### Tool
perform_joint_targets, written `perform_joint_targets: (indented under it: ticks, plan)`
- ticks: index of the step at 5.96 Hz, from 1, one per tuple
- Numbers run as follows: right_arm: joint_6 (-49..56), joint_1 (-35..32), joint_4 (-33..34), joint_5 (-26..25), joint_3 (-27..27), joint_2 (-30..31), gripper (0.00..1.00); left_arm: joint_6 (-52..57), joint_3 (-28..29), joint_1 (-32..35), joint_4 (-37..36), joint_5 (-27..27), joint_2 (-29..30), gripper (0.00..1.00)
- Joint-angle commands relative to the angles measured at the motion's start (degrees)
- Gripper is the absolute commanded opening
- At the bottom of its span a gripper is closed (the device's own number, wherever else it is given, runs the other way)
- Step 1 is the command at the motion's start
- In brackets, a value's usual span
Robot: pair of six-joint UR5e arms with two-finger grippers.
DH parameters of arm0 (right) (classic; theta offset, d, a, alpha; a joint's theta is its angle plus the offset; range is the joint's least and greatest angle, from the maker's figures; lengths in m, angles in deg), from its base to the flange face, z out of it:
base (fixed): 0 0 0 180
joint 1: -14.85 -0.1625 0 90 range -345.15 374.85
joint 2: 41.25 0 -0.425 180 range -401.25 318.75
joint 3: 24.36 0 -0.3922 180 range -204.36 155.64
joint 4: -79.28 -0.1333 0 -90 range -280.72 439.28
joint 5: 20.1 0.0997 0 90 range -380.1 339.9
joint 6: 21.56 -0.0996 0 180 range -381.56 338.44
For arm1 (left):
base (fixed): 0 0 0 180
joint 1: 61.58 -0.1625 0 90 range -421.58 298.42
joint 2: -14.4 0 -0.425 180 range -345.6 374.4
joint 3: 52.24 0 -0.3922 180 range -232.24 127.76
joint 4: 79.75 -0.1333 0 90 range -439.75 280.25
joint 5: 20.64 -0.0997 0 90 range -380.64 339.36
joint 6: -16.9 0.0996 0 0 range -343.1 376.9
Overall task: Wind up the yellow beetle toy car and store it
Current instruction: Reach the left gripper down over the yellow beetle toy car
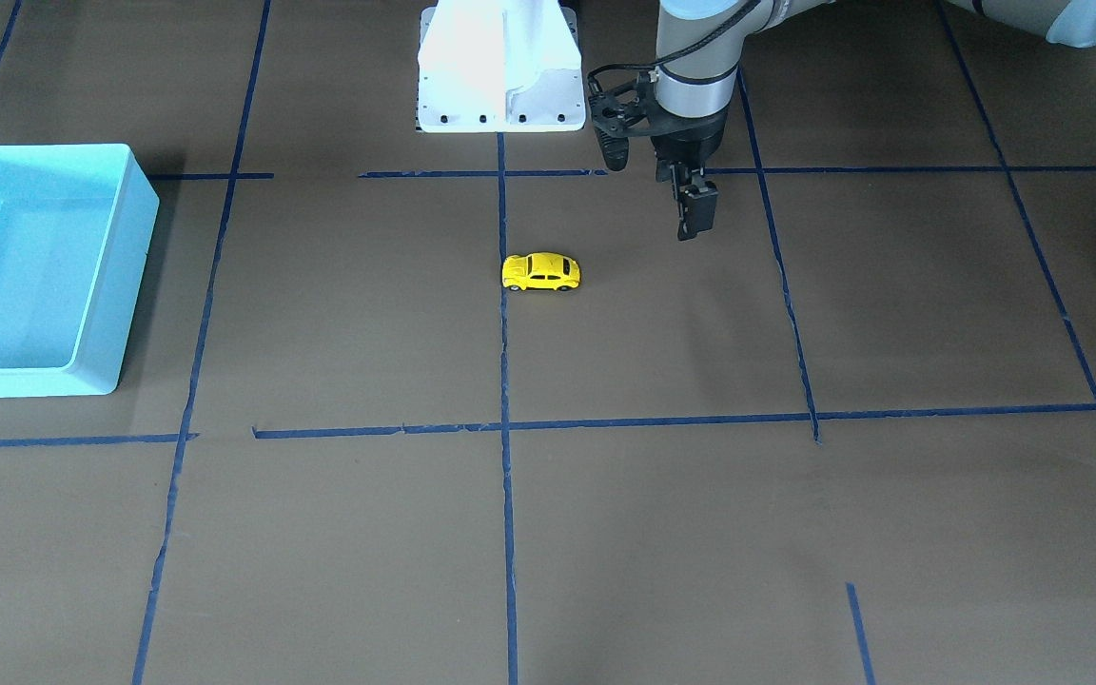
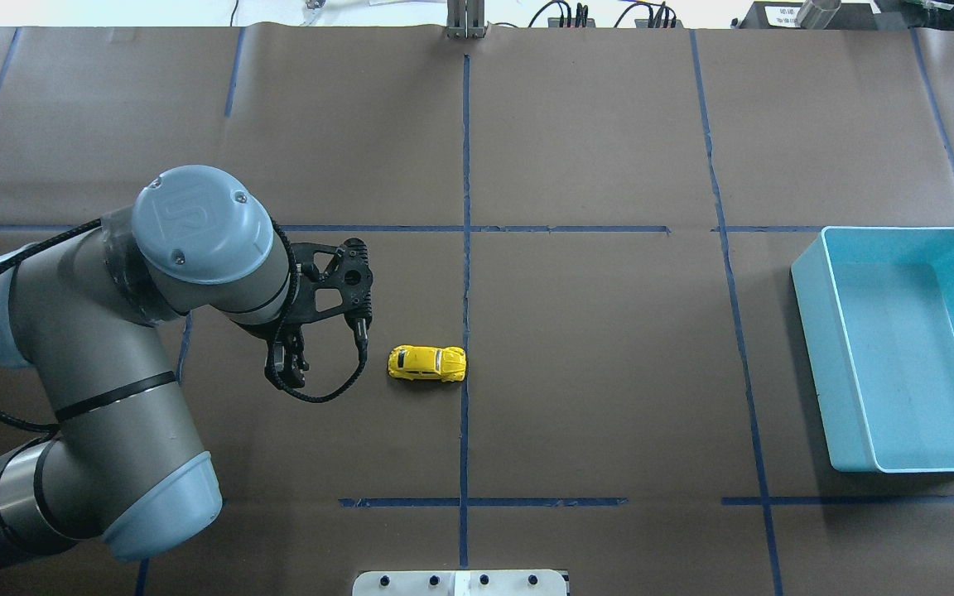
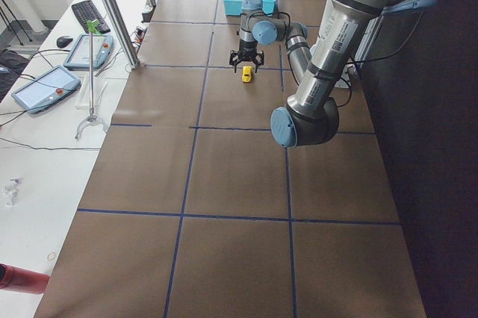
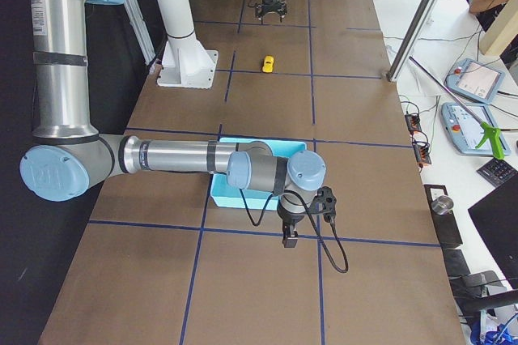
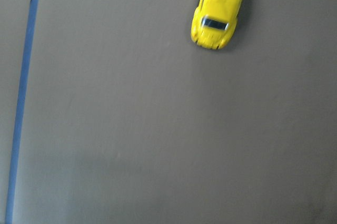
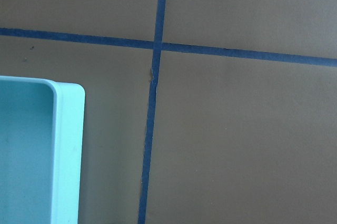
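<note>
Closest to the overhead camera looms the left arm (image 2: 113, 331), its grey elbow joint filling that corner. From where it bends down, the left end effector (image 1: 693, 217) hangs a little above the brown surface (image 2: 609, 372). Seen from either end of the room its two fingers stand spread apart, and nothing is between them.

Just beside it, on its wheels, sits the yellow beetle toy car (image 2: 427, 363). It lies lengthwise across the surface, one end meeting the blue tape line (image 2: 464, 165) that runs down the middle. The end effector is off to the robot's left of the car and does not touch it. The left wrist camera sees only the car at the top edge of its picture.

Well away, on the robot's right, stands the turquoise bin (image 2: 808, 348). The right arm (image 4: 162, 157) reaches across in front of it, and the right end effector (image 4: 288, 238) hangs past one of the bin's corners. Whether its fingers are parted or closed, I cannot tell.
</note>
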Motion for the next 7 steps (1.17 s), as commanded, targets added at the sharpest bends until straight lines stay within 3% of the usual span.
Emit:
perform_joint_targets:
  ticks: [1,2,4,5,7]
  plan:
    - [0.0,0.0,0.0,0.0,-0.3,0.0,1.0,0.7,7.8,-1.1,6.4,0.2,3.8,1.0]
    - [0.0,0.0,0.0,0.0,-0.3,0.0,1.0,0.7,13.5,-2.1,9.0,0.2,7.2,1.0]
    - [0.0,0.0,0.0,0.0,-0.3,0.0,1.0,0.7,16.4,-2.7,10.4,0.3,8.3,1.0]
    - [0.0,0.0,0.0,0.0,-0.3,0.0,1.0,0.7,19.1,-3.1,15.2,0.3,8.3,1.0]
    - [0.0,0.0,0.0,0.0,-0.3,0.0,1.0,0.1,19.5,-4.8,15.8,0.4,9.0,1.0]
